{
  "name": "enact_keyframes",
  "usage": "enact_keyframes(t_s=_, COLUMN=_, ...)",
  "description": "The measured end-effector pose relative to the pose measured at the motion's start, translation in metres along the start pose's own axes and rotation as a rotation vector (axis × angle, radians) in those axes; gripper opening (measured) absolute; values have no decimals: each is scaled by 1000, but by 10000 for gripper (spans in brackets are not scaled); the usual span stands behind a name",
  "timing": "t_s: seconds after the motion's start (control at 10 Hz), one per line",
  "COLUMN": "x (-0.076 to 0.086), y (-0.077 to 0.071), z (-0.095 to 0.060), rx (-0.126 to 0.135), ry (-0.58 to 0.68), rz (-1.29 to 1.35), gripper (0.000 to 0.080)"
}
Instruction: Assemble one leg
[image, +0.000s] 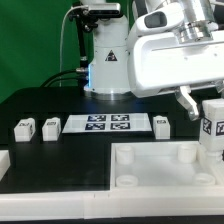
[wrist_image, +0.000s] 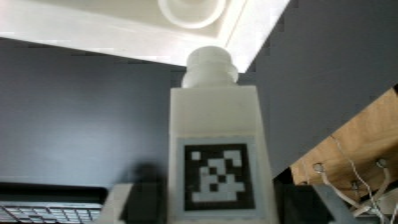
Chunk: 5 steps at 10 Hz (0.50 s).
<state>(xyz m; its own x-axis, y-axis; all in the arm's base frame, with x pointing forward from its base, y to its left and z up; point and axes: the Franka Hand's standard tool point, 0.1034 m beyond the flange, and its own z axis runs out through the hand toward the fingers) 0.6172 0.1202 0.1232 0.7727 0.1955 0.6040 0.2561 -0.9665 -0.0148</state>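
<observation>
My gripper (image: 212, 118) is shut on one leg (image: 213, 132), a small white post with a black-and-white tag. It holds the leg upright at the exterior view's right, just above the far right corner of the large white tray-like part (image: 150, 168). In the wrist view the leg (wrist_image: 217, 120) fills the middle, tag facing the camera, with its round peg pointing at a round corner socket (wrist_image: 192, 10). The dark fingers (wrist_image: 146, 203) press on both of its sides, around my gripper (wrist_image: 217, 206). Three more legs lie on the black table: two (image: 24, 128) (image: 50, 125) at the left and one (image: 162, 123) near the middle.
The marker board (image: 108, 124) lies flat between the loose legs. My arm's white base rises behind it. A white block (image: 4, 160) sits at the exterior view's left edge. Wires and wood (wrist_image: 356, 165) show beside the table in the wrist view.
</observation>
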Motion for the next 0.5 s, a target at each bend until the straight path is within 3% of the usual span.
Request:
enact_keyframes(t_s=0.2, x=-11, y=12, z=5, rx=-9, ry=-11, rz=0, gripper=292)
enact_keyframes(t_s=0.5, x=-20, y=18, z=13, rx=-11, ry=-26, rz=13, gripper=292)
